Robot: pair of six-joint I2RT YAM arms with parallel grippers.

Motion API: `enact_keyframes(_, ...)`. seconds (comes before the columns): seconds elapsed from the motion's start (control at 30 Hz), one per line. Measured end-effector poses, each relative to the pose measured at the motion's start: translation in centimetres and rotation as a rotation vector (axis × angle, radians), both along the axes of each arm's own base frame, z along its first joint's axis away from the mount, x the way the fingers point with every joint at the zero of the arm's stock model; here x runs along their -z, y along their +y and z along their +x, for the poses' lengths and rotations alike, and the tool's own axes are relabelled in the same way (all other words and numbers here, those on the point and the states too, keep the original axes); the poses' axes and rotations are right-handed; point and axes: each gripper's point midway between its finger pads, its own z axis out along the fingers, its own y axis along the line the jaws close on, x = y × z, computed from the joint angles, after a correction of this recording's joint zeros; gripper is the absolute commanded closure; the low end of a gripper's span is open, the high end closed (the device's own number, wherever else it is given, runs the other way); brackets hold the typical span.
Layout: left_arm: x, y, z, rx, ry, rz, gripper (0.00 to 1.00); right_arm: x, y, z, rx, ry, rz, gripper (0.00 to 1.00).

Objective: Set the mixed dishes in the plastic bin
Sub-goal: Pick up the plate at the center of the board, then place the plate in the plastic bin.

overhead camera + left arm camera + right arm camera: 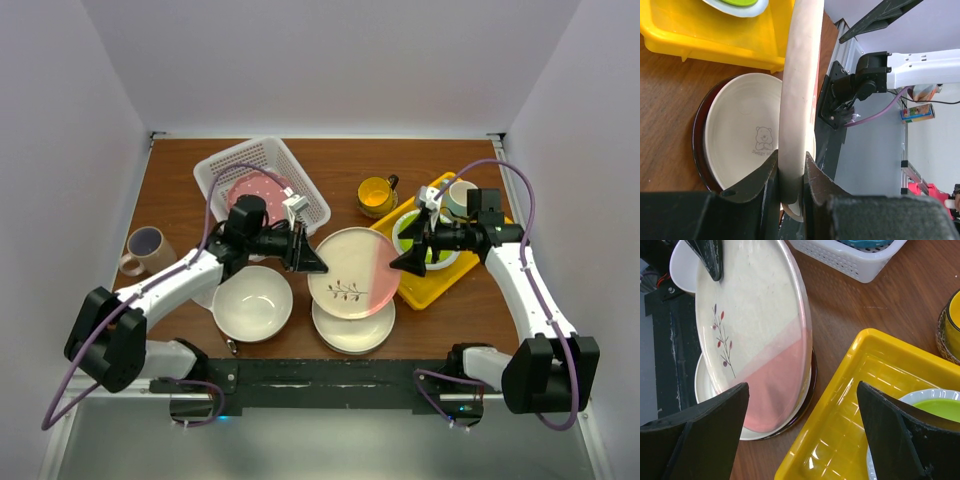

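Top view: the cream-pink plate (352,265) is mid frame, up off the stack & tipped, b/c the L fingers (312,260) pinch its left rim. The R fingers (408,262) are just beside its right rim, spread wide w/ nothing in them, prob. so the L arm can carry the plate alone. The plastic bin (310,205) is upper left w/ a pink dotted plate (255,190) inside; the held plate should go there too. Below the held plate is a cream bowl stacked on a dark dish. The large cream bowl (252,303), yellow mug (377,195) & pinkish mug (145,250) wait on the table (340,160). L wrist view: the fingers are clamped on the plate's rim, so the plate stands on edge up the mid of the frame. A flat plate is prob. easiest to grab by the edge. The bowl w/ a small bear print lies lower left; can't tell if the plate touches it. R wrist view: the two fingers sit far apart at the bottom corners & touch nothing. The plate leans in the upper left, the yellow tray (855,405) is lower right w/ the lime-green plate (935,412), & a bin corner shows at the top.
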Motion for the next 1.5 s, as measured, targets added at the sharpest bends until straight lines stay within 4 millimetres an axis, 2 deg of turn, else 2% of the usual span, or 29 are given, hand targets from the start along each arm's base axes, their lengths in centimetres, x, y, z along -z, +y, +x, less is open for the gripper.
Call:
enact_keyframes(0.2,-1.1,2.0,1.3,-0.064,0.000,-0.012,1.00,0.0,-0.2,0.1,0.007,-0.001,0.000,0.05)
enact_keyframes(0.63,-5.3,6.6,6.2,-0.266,-0.008,-0.102,1.00,-0.5,-0.2,0.0,0.010,-0.021,0.000,0.04)
enact_keyframes(0.97,-10.3,11.4,12.0,-0.595,-0.025,-0.254,1.00,-0.5,-0.3,0.0,0.011,-0.021,-0.001,0.04)
enact_keyframes(1.13,-10.0,14.2,14.4,-0.780,0.028,-0.285,1.00,-0.7,-0.3,-0.1,0.011,-0.032,-0.001,0.04)
enact_keyframes(1.5,-6.0,19.8,17.5,-1.180,0.157,-0.233,1.00,-0.9,-0.3,-0.1,0.012,-0.039,-0.001,0.04)
